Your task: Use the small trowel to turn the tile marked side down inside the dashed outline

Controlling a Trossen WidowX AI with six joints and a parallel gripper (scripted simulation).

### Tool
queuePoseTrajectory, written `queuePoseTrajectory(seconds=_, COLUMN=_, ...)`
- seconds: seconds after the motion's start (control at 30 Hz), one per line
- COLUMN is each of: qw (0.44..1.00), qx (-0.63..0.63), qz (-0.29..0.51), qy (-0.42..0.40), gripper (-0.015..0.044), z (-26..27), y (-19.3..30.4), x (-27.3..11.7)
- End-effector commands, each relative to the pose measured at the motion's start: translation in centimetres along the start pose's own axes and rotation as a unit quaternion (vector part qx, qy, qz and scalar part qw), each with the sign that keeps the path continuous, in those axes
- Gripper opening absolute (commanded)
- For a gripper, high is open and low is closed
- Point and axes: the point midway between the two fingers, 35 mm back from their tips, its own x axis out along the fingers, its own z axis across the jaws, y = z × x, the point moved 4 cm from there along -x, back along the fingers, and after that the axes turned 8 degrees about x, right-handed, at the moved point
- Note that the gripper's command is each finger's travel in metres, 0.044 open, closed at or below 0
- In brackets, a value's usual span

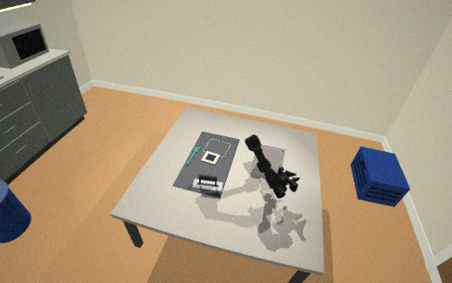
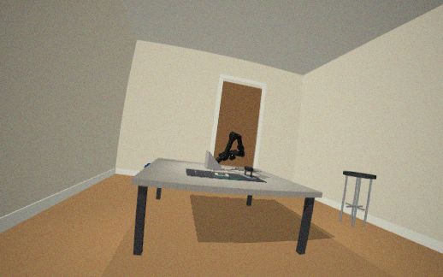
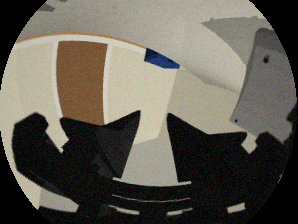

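Note:
The teal trowel (image 1: 189, 162) lies on the dark mat (image 1: 185, 180), left of the tile in the top view. The tile (image 1: 205, 160) is a cream square with a dark square on its upward face. It lies flat at the near edge of the dashed outline (image 1: 221, 141); whether it overlaps the line is hard to tell. My gripper (image 1: 297, 176) (image 3: 153, 115) is partly open and empty. It is raised above the table on the arm's far side from the mat, well away from trowel and tile, and points away from them.
A black-handled object on a pale base (image 1: 208, 183) stands at the mat's near end. A grey plate (image 1: 275, 154) is by the arm, right of the mat. A blue crate (image 1: 379, 175) (image 3: 161, 59) stands on the floor beyond the table (image 1: 153, 201). A stool (image 2: 359, 174) stands apart.

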Motion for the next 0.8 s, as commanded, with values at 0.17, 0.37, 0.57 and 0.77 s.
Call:
queuePoseTrajectory(seconds=0.17, qw=0.994, qx=-0.006, qz=-0.091, qy=-0.065, gripper=0.027, z=3.9, y=-2.8, x=-3.8)
queuePoseTrajectory(seconds=0.37, qw=0.983, qx=-0.014, qz=-0.155, qy=-0.101, gripper=0.027, z=5.8, y=-4.9, x=-7.1)
queuePoseTrajectory(seconds=0.57, qw=0.973, qx=-0.018, qz=-0.198, qy=-0.121, gripper=0.027, z=6.7, y=-6.2, x=-9.6)
queuePoseTrajectory(seconds=0.77, qw=0.961, qx=-0.021, qz=-0.24, qy=-0.137, gripper=0.027, z=7.3, y=-7.4, x=-12.3)
